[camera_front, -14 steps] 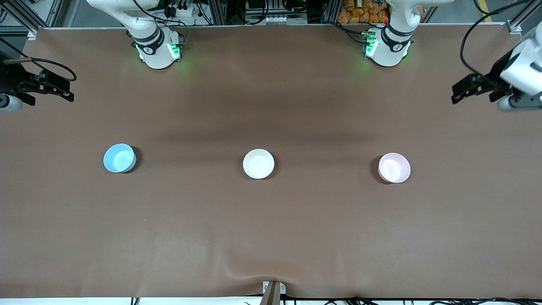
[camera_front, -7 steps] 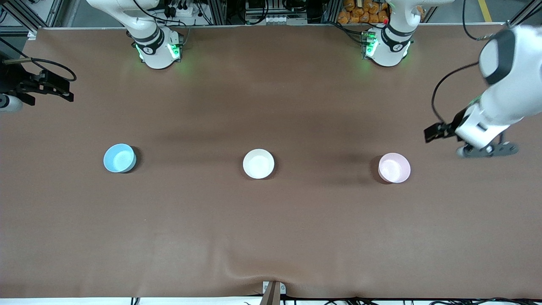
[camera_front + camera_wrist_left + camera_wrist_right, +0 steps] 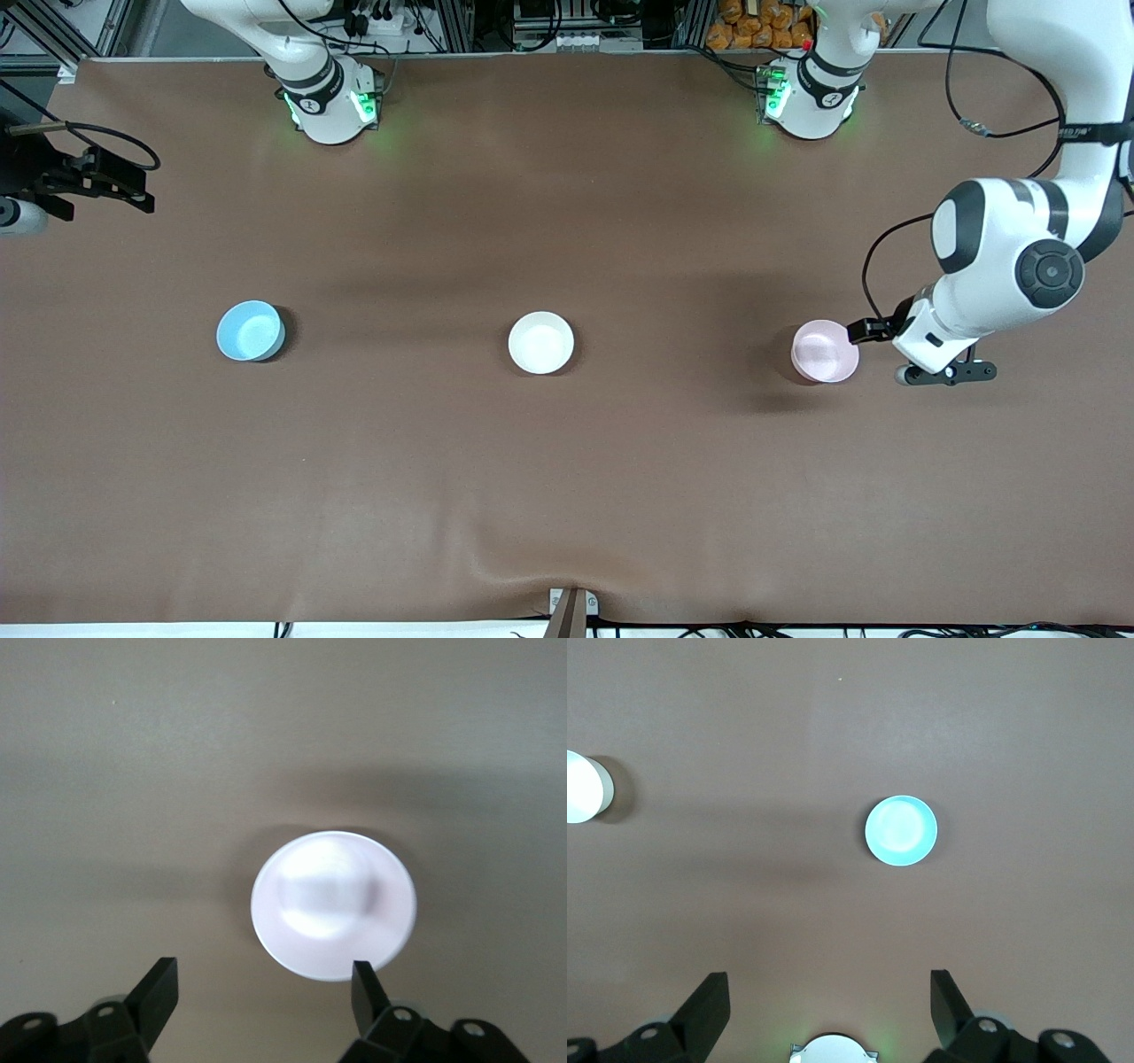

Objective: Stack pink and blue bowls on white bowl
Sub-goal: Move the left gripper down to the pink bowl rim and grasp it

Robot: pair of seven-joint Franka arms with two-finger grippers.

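Sitting in a row in the front view are the blue bowl (image 3: 251,330), white bowl (image 3: 541,342) and pink bowl (image 3: 825,351); the left gripper (image 3: 873,330) is hovering at the pink bowl's three o'clock. The right gripper (image 3: 106,182) is waiting at the right arm's end of the table. In the left wrist view, the fingers (image 3: 159,990) are standing apart beside the pink bowl (image 3: 334,904). In the right wrist view, the fingers (image 3: 709,1005) are spread wide, high over the blue bowl (image 3: 901,831).

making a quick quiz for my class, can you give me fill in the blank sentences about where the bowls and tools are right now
1. The left tool is beside the ____ bowl, its fingers apart.
2. The white bowl sits between the pink bowl and the ____ bowl.
3. The right tool waits at the right arm's end of the table, its fingers ____.
4. The number of bowls stacked on the white bowl is ____.

Missing words: pink; blue; apart; zero
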